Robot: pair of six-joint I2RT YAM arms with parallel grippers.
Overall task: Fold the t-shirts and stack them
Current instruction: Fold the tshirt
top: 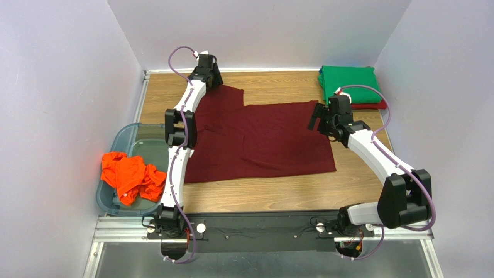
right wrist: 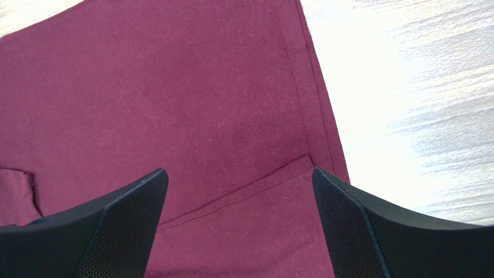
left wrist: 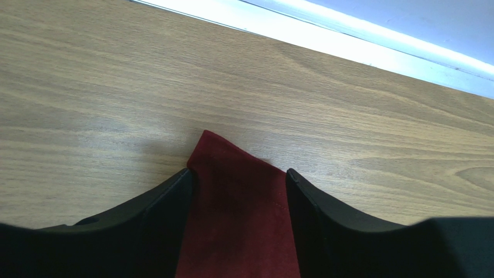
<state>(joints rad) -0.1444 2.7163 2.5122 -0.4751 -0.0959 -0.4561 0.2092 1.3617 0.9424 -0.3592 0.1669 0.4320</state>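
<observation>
Two end effectors, both open. Left end effector: sleeve corner of the maroon t-shirt lies between its jaws, flat on the counter. Right end effector: side hem just beneath. Best practice: pinch low at the edge, lift both sides evenly.

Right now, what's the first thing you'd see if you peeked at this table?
A big dark maroon t-shirt spread flat across the middle of the wooden table. Next, a crumpled bright orange shirt in the clear bin at the left edge, and a folded green shirt on a red one in the far right corner.
</observation>
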